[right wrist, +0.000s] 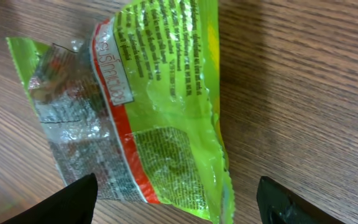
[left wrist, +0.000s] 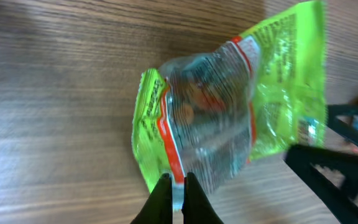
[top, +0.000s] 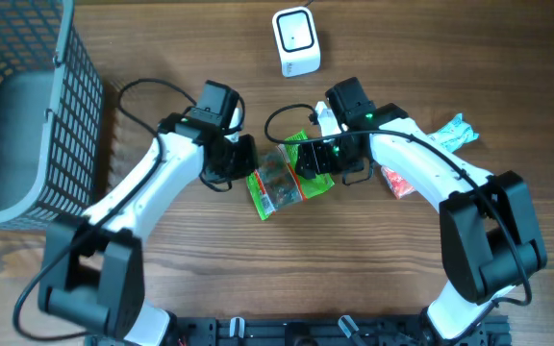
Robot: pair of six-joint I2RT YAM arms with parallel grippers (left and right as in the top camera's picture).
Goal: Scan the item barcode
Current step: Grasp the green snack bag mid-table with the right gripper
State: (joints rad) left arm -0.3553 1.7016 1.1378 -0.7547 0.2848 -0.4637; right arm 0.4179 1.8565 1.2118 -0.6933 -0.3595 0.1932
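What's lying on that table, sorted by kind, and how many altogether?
Snack packets: 3 (green packet, red packet, pale blue packet)
Scanner: 1
Wire basket: 1
Total: 5

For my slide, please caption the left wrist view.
Left gripper is closed above a green snack bag on a wooden table.
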